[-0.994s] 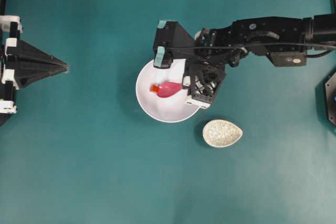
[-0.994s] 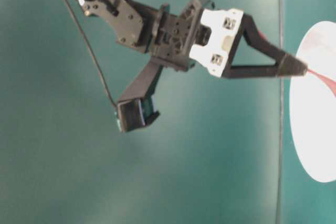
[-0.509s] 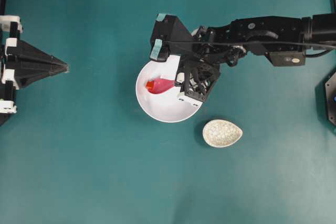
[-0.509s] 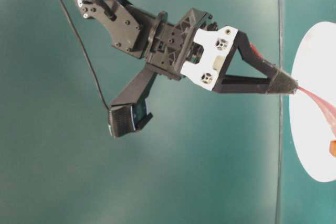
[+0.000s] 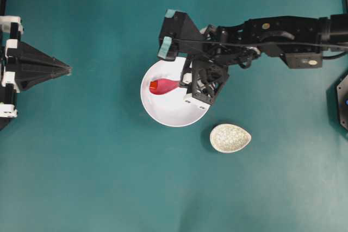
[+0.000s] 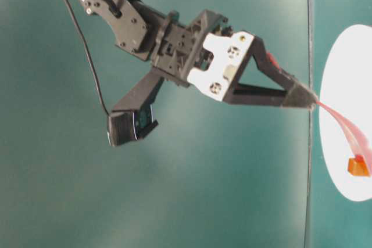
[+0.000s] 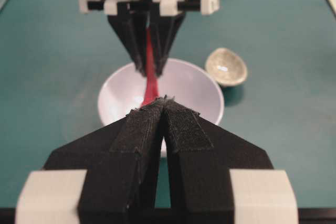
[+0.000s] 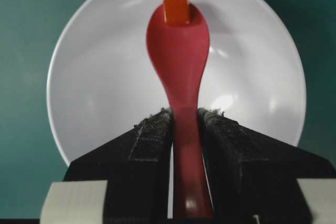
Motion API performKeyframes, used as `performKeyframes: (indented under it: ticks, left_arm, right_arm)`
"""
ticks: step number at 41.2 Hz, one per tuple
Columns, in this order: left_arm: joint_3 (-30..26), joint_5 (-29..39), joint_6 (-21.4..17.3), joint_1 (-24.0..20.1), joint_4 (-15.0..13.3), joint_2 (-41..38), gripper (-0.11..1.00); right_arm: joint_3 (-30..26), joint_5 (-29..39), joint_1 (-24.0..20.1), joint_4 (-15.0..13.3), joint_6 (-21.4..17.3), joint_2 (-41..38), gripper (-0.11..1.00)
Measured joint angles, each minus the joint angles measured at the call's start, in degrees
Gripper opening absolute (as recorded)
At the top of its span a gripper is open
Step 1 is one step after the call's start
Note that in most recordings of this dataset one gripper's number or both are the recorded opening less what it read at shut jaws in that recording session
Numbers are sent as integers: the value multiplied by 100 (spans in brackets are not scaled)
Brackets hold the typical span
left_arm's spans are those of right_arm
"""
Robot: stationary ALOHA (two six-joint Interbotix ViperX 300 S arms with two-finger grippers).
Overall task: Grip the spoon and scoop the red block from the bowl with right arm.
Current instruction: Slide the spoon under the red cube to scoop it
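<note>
Showing the right gripper (image 8: 185, 116) clamped on the spoon (image 8: 178, 51) handle; the red block (image 8: 176, 10) sits at the scoop's far tip, in line with its long axis, near the bowl (image 8: 94, 77) rim.

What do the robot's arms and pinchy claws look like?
Both arms are black. The right arm has a thin black cable running along it and small teal tape marks near its wrist camera. Each gripper, the right gripper and left gripper, has two pointed black fingers with fuzzy dark pads, fixed on white blocks.
</note>
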State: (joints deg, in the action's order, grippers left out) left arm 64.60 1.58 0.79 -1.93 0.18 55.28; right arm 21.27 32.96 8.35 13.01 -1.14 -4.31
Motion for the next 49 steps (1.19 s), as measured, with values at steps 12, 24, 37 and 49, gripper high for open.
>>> performKeyframes:
  ticks: [12, 24, 37, 49]
  left_arm:
    - [-9, 0, 0, 0, 0, 0, 0]
    - [-9, 0, 0, 0, 0, 0, 0]
    - [-9, 0, 79, 0, 0, 0, 0]
    - [0, 0, 176, 0, 9, 9, 0]
  right_arm:
    - [589, -308, -26, 0, -176, 378, 25]
    - [1362, -1529, -255, 0, -149, 932, 25]
    - [2215, -2496, -369, -9, -132, 1406, 25]
    - [2602, -3182, -422, -9, -141, 1521, 25]
